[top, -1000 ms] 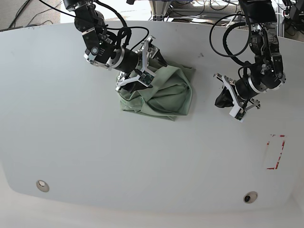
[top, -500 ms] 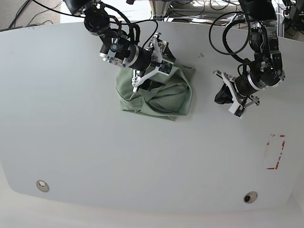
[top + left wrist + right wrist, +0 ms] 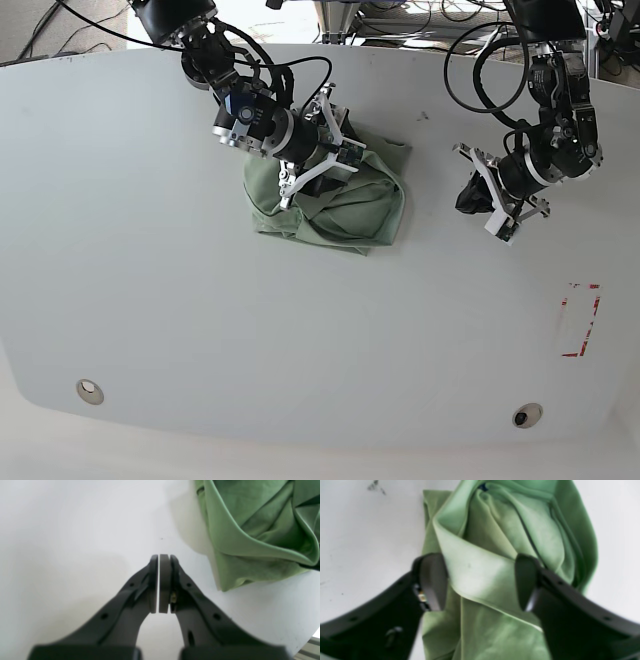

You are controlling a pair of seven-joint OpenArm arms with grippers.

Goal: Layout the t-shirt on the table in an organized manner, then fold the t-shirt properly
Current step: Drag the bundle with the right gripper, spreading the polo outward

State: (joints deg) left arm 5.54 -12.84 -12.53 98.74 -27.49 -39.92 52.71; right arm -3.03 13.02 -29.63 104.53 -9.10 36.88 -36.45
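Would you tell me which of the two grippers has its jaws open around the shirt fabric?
The right gripper: its jaws stand apart with a fold of the t-shirt between them. The left gripper is shut and empty, beside the shirt.

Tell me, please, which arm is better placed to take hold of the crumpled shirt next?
The right: its gripper straddles a fold of the t-shirt, jaws open. The left gripper is shut over bare table, beside the shirt.

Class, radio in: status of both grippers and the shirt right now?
Left gripper shut, empty, beside the shirt. Right gripper open, jaws straddling a raised fold. Shirt bunched on the table, not spread. Nothing in the way.
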